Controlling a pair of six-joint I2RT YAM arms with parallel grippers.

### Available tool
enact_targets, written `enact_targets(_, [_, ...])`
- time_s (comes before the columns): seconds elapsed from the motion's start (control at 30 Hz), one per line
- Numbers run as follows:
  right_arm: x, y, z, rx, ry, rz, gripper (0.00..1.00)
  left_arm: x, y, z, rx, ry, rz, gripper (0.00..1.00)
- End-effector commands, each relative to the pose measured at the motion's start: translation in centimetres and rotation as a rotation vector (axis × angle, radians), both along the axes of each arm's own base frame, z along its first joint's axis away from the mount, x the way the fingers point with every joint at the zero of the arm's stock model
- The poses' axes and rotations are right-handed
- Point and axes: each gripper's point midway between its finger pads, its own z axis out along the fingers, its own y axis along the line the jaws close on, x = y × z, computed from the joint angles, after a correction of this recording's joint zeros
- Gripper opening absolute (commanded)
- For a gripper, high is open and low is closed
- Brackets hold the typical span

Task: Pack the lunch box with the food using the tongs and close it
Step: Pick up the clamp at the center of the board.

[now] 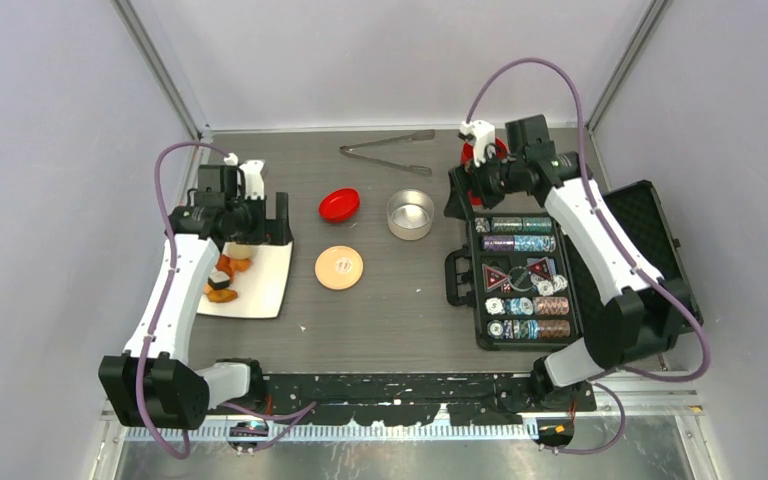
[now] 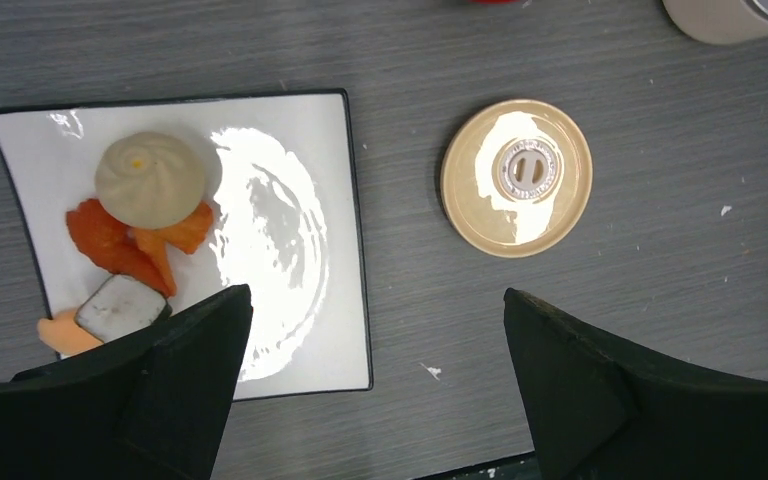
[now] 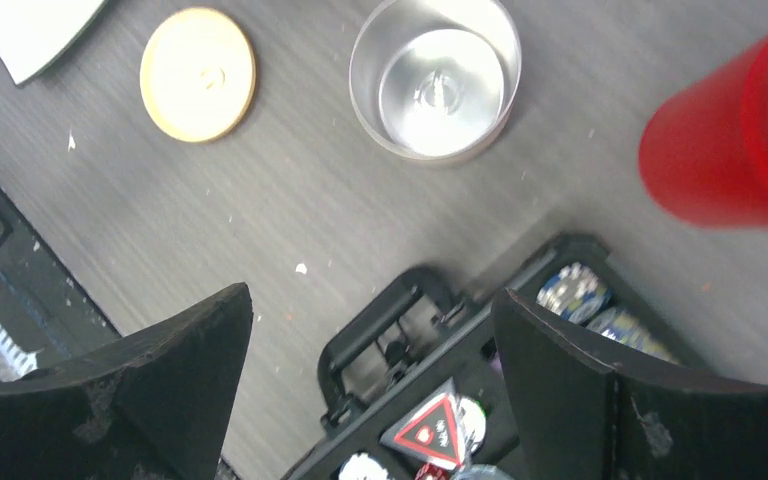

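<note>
Top view: the tongs (image 1: 387, 152) lie far on the surface (image 1: 400, 320); the open lunch box (image 1: 410, 214) stands nearer, its lid (image 1: 339, 268) to its near left. Left wrist: left claw (image 2: 376, 292) gapes empty above the plate (image 2: 330, 330) bearing the food (image 2: 135, 235). Right wrist: right claw (image 3: 372, 292) gapes empty.

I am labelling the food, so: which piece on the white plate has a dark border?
The small pale squarish piece, beside an orange lump. The round dumpling is plain beige; the other pieces are orange.
</note>
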Motion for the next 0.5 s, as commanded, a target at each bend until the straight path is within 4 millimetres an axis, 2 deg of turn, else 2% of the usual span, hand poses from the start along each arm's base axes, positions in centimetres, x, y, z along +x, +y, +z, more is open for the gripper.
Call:
enact_targets(0.0, [4.0, 1.9, 3.9, 0.025, -0.130, 0.039, 0.93, 1.5, 1.6, 3.4, 0.046, -0.116, 0.079, 1.00])
enact_targets(0.2, [9.1, 4.1, 4.6, 0.021, -0.157, 0.054, 0.94, 2.2, 2.2, 3.7, 0.088, -0.145, 0.080, 1.00])
enact_targets(0.47, [16.9, 6.0, 2.0, -0.005, -0.161, -0.004, 0.93, 3.4, 1.8, 4.4, 0.060, -0.164, 0.076, 1.00])
